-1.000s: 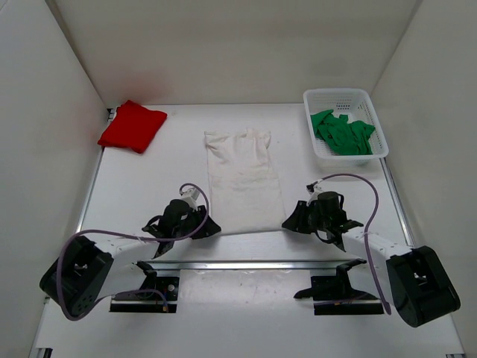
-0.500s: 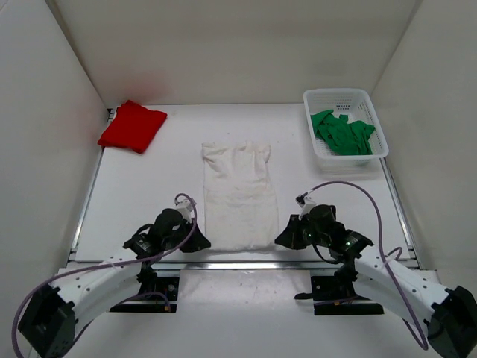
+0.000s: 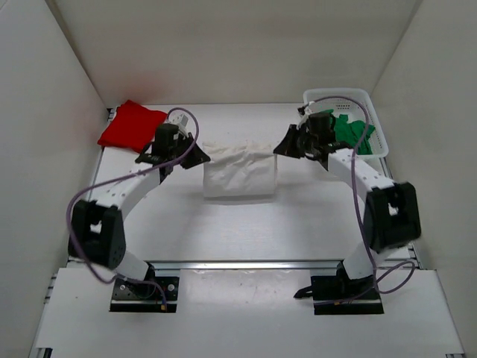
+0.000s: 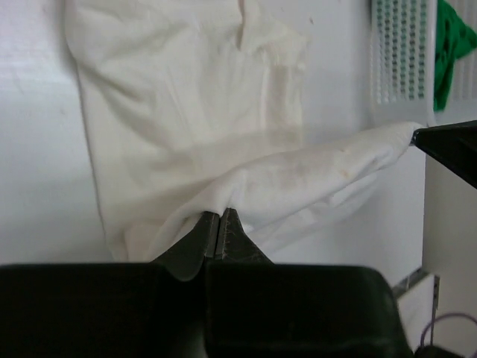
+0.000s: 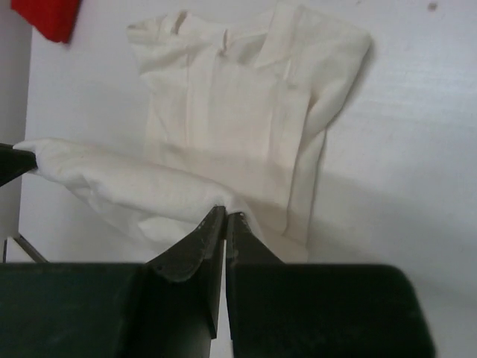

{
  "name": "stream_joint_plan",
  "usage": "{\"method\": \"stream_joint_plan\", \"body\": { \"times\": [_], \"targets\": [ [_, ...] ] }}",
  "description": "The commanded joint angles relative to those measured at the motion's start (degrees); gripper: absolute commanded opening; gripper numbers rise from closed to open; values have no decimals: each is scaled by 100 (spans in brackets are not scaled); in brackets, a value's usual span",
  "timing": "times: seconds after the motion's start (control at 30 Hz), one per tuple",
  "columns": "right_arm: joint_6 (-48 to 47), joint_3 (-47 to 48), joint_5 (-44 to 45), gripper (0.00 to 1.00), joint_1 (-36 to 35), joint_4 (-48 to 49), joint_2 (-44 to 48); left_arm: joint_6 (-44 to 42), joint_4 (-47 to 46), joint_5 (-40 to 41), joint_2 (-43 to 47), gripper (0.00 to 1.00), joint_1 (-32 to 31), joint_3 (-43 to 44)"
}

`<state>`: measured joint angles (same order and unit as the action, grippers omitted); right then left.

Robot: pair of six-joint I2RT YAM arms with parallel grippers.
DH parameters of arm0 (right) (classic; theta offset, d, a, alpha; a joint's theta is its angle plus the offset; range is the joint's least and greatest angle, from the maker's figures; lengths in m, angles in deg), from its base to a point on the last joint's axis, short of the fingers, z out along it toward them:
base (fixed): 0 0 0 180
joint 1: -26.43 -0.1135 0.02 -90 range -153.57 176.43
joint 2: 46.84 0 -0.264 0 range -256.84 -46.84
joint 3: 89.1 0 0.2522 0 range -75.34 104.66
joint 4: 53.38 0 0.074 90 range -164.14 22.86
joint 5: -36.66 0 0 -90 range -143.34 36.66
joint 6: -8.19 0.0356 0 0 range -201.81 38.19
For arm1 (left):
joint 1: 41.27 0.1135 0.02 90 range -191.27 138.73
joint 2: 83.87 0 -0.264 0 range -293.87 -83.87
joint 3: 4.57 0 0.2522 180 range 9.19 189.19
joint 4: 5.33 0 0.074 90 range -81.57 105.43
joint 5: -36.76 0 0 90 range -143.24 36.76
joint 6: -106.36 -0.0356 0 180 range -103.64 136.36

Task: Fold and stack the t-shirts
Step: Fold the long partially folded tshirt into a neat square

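The off-white t-shirt point(image 3: 238, 173) lies in the middle of the table, its near hem lifted and carried over toward the collar. My left gripper point(image 3: 200, 155) is shut on the hem's left corner point(image 4: 223, 203). My right gripper point(image 3: 277, 148) is shut on the right corner point(image 5: 227, 205). The hem hangs stretched between them above the shirt's upper part point(image 4: 186, 89) point(image 5: 238, 97). The red t-shirt point(image 3: 133, 125) lies folded at the far left and shows in the right wrist view point(image 5: 45, 16). The green t-shirt point(image 3: 344, 132) lies crumpled in the basket and shows in the left wrist view point(image 4: 453, 45).
A white mesh basket point(image 3: 320, 97) stands at the far right, close to my right arm; its wall shows in the left wrist view point(image 4: 402, 52). White walls enclose the table on three sides. A metal rail point(image 3: 238, 264) runs along the near edge.
Both grippers have moved from the near edge to the far part of the table, carrying the off-white shirt's hem up and over toward its collar. The shirt now lies doubled.
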<state>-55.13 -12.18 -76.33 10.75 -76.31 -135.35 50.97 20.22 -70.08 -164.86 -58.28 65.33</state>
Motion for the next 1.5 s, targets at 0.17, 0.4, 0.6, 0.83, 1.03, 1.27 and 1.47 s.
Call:
{"method": "stream_joint_plan", "body": {
  "times": [0.17, 0.4, 0.6, 0.83, 1.03, 1.27, 1.47],
  "targets": [
    [-338, 2891, -462, 0, 285, -119, -2809, -8, -247, 286, -2533, 0, 629, 2031],
    [-189, 4467, -576, 9, 347, -357, -4226, 274, -914, 322, -3300, 16, 945, 2410],
    [-320, 4215, -251, 32, 233, -287, -3833, 766, -1758, -162, -2976, 60, 1192, 2297],
    [-374, 2346, 251, 23, -145, 545, -2366, 802, -2461, 180, -1912, 46, 517, 875],
    [-382, 1877, -479, 0, -470, 636, -2531, 828, -2638, 60, -2674, 42, 101, 915],
    [-250, 656, -462, 0, -419, 1242, -2311, 740, -2444, -169, -3879, 40, 760, 1970],
    [-207, 233, -470, 0, -366, 1399, -2460, 1293, -3208, -626, -4135, 45, 998, 1796]
  ]
}}
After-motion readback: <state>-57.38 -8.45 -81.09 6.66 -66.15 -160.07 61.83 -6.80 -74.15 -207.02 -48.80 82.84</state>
